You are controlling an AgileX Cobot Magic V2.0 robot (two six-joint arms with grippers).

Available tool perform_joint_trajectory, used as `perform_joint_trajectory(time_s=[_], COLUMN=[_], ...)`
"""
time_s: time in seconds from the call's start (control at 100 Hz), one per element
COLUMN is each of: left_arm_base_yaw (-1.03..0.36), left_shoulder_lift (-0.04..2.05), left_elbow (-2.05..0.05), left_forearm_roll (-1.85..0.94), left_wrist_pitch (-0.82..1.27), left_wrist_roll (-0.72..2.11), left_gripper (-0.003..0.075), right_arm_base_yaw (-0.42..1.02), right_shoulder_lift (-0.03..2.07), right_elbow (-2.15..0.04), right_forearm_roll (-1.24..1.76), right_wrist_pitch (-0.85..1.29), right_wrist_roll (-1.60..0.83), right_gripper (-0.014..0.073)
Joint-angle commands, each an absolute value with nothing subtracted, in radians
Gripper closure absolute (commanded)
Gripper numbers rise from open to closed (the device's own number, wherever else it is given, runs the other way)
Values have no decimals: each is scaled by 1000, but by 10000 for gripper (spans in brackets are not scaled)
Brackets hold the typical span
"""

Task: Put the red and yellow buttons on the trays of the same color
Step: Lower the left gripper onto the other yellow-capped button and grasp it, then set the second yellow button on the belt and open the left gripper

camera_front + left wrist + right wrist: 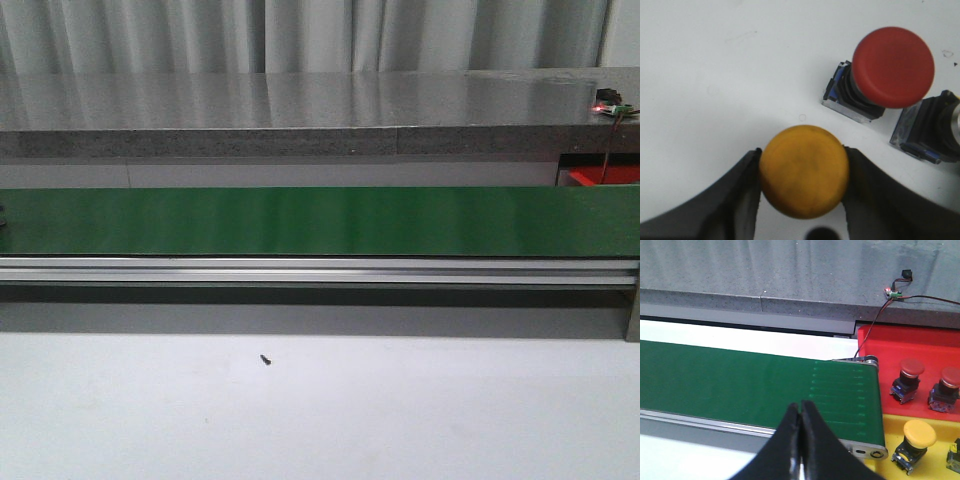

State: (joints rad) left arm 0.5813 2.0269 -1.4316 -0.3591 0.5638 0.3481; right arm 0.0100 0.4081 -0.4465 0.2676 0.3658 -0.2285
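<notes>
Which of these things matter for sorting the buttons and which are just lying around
Job:
yellow button in the left gripper
red button
red tray
yellow tray

Lying about:
green conveyor belt
small black screw
circuit board with wire

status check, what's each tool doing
Left tool shut on round yellow push button. Right tool shut, empty, in front of green conveyor belt. Nothing blocking.

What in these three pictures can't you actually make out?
- Left wrist view: the body under the yellow button is hidden by its own cap, held in the left gripper.
- Left wrist view: a third button beside the red button is cut off by the edge; cap colour unknown.
- Front view: the red tray is mostly hidden behind the conveyor.
- Front view: the dark speck is too small to identify.
</notes>
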Motion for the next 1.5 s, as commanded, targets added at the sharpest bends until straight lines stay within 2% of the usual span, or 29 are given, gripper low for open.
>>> perform_joint_trajectory(time_s=[0.0, 0.12, 0.2, 0.86, 1.49], left_arm_base_yaw=[582, 582, 582, 552, 355], left_shoulder_lift=[1973, 1973, 1973, 1690, 1730], left_elbow=[-1461, -1461, -1461, -1461, -1449], left_forearm_roll=[-386, -386, -386, -327, -311], left_wrist_pitch=[519, 518, 521, 668, 737], left_wrist_roll=[352, 352, 352, 359, 359], left_gripper=[510, 587, 602, 603, 603], right_arm_base_yaw=[13, 13, 13, 13, 13], right_shoulder_lift=[412, 412, 412, 412, 412], right_elbow=[-469, -469, -469, -469, -469], right_forearm_roll=[281, 281, 281, 281, 283], right_wrist_pitch=[298, 298, 298, 297, 294], right_wrist_roll=[-237, -237, -237, -237, -237], right_gripper=[717, 717, 717, 717, 717])
